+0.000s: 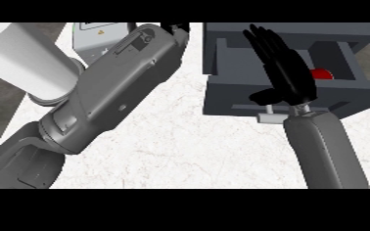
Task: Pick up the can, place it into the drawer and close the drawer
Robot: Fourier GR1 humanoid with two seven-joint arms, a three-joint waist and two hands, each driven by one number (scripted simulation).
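At the far left you see a white cylinder (pixel 33 61) rising beside the left forearm (pixel 108 95), with a strip of dark floor (pixel 14 103) showing past the counter's edge beneath it. The left forearm runs diagonally up from the lower left corner, and the top edge of your view cuts off nearly all of the left hand (pixel 175 28); only its dark base shows at the forearm's upper end, so you cannot tell whether its fingers are curled or straight. Just left of that dark base sits a pale grey box with a small yellow label (pixel 98 34), partly covered by the forearm.

The counter (pixel 188 147) is white marble with faint grey veining, and it fills the middle of your view between the two arms.

To the right, the dark grey drawer (pixel 231 95) stands pulled open from its cabinet. Your right hand (pixel 289 73) is raised over the drawer's front, its fingers (pixel 264 41) straight and released, pointing up and away, holding nothing. The thumb juts out to the left, just above the light grey handle (pixel 271 117) on the drawer's front. The red can (pixel 322 73) lies inside the drawer, just right of the fingers and partly hidden behind them. The right forearm (pixel 325 151) comes in from the lower right edge.
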